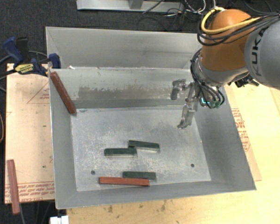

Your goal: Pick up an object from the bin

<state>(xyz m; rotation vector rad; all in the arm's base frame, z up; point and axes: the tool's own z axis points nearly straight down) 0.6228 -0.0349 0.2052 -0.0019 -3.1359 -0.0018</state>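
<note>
Gripper (183,122): hangs at about 2 o'clock from the middle of the bin (130,45), near the foot of the back wall, pointing down at bare floor
Tool state: cannot tell whether it stands apart or together
Arm: comes in from 3 o'clock, its orange cover (224,41) above the bin's right rim
Nearest thing: upper dark green bar (144,146), at about 7 o'clock from the gripper and well apart from it; it lies flat, long axis roughly 9 to 3 o'clock, the 3 o'clock end a touch lower
Second dark green bar (120,151): flat, long axis 9 to 3 o'clock, its right end touching the left end of the upper one
Third dark green bar (139,175): at 6 o'clock from the bin's middle, near the front wall, long axis 9 to 3 o'clock
Red-brown bar (124,181): just beside the third green bar on its 6 o'clock side, seemingly touching it, same 9 to 3 o'clock run, reaching further toward 9 o'clock
Brown bar (63,93): at 10 o'clock, leaning on the left wall, long axis 11 to 5 o'clock
</note>
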